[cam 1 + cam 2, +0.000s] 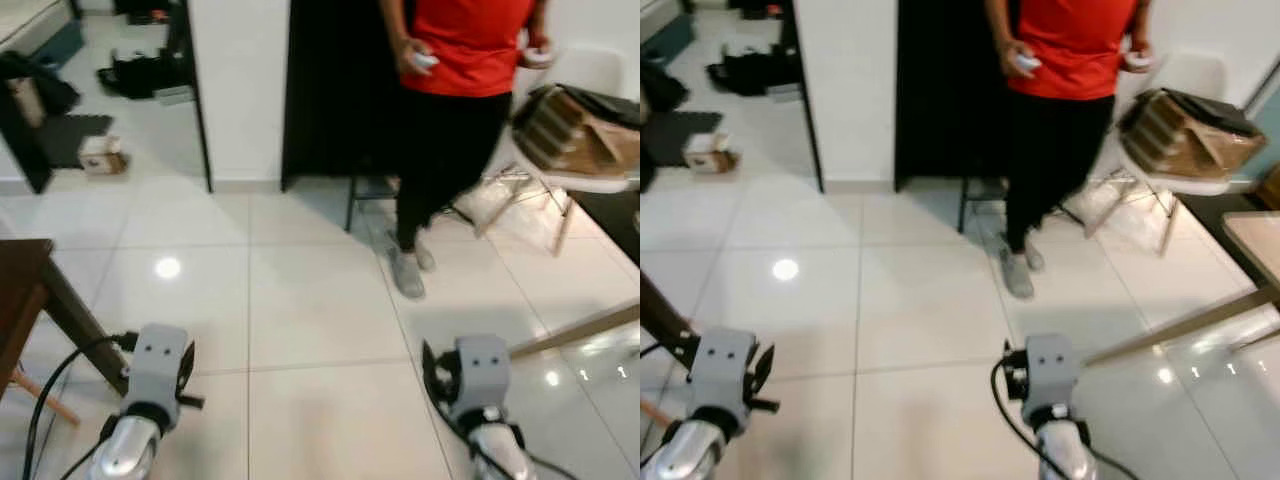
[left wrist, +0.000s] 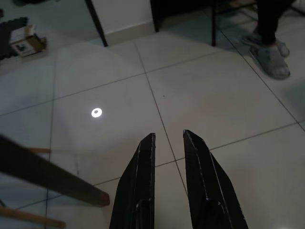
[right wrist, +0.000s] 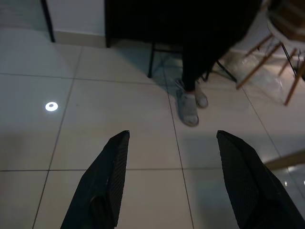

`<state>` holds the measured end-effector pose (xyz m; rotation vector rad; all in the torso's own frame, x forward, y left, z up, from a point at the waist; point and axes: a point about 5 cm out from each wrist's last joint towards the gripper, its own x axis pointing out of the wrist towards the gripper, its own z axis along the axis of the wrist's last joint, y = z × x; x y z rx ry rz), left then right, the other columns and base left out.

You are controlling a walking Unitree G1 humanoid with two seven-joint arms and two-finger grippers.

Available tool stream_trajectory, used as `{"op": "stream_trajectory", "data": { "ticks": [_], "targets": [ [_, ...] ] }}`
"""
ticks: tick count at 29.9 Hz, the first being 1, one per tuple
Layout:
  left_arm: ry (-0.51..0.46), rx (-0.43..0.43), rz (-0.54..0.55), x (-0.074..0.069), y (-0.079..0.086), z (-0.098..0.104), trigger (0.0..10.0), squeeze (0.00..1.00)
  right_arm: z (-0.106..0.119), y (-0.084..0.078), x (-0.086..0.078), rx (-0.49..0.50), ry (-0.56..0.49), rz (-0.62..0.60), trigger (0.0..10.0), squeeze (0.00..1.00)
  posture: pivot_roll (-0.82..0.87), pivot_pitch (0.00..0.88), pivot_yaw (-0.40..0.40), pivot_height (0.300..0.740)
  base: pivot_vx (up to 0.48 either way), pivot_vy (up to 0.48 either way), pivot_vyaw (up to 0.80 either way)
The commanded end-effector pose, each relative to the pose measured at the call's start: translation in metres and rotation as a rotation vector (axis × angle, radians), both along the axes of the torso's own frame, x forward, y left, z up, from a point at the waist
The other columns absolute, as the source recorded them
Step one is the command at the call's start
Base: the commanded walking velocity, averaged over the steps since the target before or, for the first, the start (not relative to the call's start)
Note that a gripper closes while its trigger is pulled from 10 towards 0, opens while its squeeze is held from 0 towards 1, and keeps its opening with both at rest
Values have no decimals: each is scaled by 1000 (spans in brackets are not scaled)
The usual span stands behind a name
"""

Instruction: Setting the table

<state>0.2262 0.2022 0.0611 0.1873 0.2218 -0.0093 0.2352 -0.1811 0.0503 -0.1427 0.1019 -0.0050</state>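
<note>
No tableware is in sight. A dark wooden table (image 1: 22, 290) juts in at my left, its leg (image 2: 52, 179) slanting across the left wrist view. A light table edge (image 1: 1258, 238) shows at the right. My left gripper (image 2: 169, 137) hangs over the white tiled floor, shut, with only a thin gap between the fingers and nothing in it. My right gripper (image 3: 172, 136) is held over the floor too, open wide and empty. Both silver wrists, left arm (image 1: 157, 372) and right arm (image 1: 482, 375), sit low in the head views.
A person in a red shirt (image 1: 462, 45) and grey shoes (image 1: 407, 272) stands ahead, a white controller in each hand. A white chair (image 1: 590, 150) carries a cardboard box. A black stool (image 1: 360, 195) stands by a dark doorway. Clutter (image 1: 100, 155) lies far left.
</note>
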Motion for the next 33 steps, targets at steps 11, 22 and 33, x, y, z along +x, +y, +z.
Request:
{"op": "stream_trajectory", "data": {
  "ticks": [11,22,33],
  "targets": [
    [24,-1,-7,-4,-2,-6,10000,0,-5,-6,-5,-20,22,-12,10000,0,-36,26,27,740,0,0,-800],
    [22,-3,-9,-3,-3,-6,10000,0,-5,-6,-5,-20,24,-14,10000,0,-36,28,25,740,0,0,-800],
    [22,-5,-9,-2,-4,-6,10000,0,-5,-6,-5,-21,25,-13,10000,0,-36,29,24,740,0,0,-800]
  ]
}}
